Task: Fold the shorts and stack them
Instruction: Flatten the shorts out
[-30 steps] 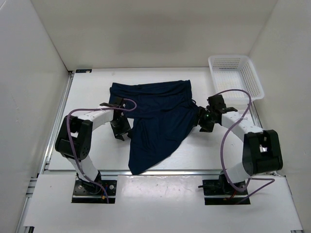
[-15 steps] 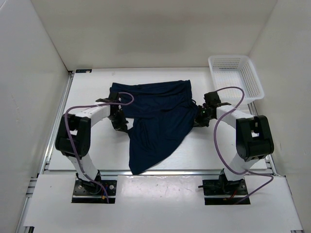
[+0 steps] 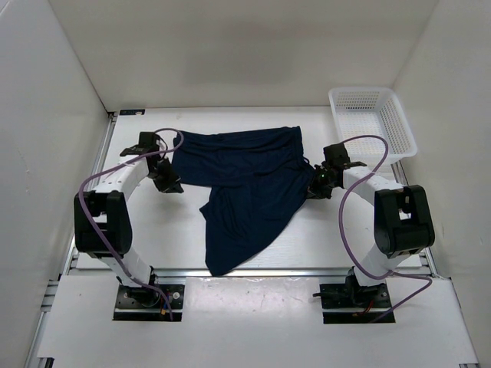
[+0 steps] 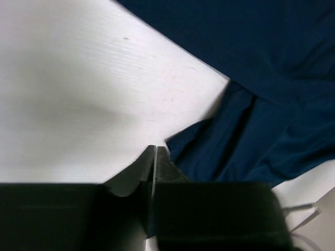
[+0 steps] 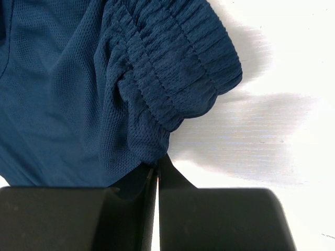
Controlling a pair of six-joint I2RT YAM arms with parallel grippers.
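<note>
Your shorts (image 3: 253, 184) lie spread in the middle of the table (image 3: 153, 238), where they lay a second ago: the wide upper part sits toward the far side and one leg trails in a point toward the near edge. Their outline has barely changed. The gathered waistband (image 5: 178, 68) bunches at the right end, and the right gripper (image 3: 315, 188) sits there, its fingers pressed flat together with the hem of the cloth touching their tips. You cannot tell from the wrist view whether any fabric is caught between them. That gripper has hardly shifted, though the right arm's elbow has drawn in closer to the shorts. The left gripper (image 3: 167, 184) has moved much more: a second ago it sat at the lower left edge of the cloth, and now it has swung outward and farther back, just beside the shorts' left edge. Its fingers are closed too, a corner of dark fabric right beside the tips, none visibly between them. The white basket (image 3: 400, 126) stands at the far right corner, well apart from the shorts.
</note>
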